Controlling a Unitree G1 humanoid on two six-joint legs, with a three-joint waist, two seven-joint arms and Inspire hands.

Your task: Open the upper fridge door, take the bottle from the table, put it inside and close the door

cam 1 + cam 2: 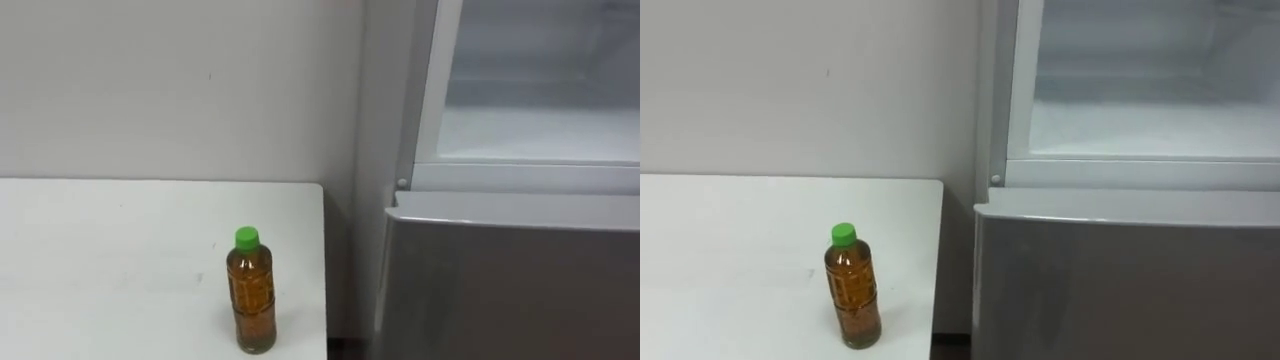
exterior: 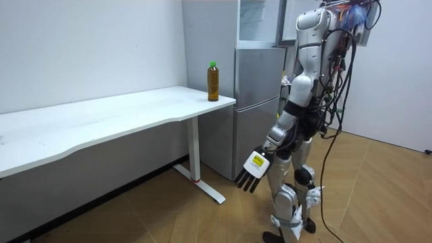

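A clear bottle (image 1: 252, 295) of amber drink with a green cap stands upright on the white table (image 1: 100, 260), close to its right front corner. To its right is the silver fridge, its upper compartment (image 1: 540, 90) open and showing a white interior with a shelf. In the room view I stand facing the fridge (image 2: 260, 88), an arm's length from the bottle (image 2: 213, 81). My left hand (image 2: 254, 170) hangs low beside my thigh, fingers straight, holding nothing.
The fridge's lower door (image 1: 510, 280) is closed. A narrow gap separates the table's right edge from the fridge. A grey wall runs behind the long table (image 2: 135, 108). The floor around me is bare wood.
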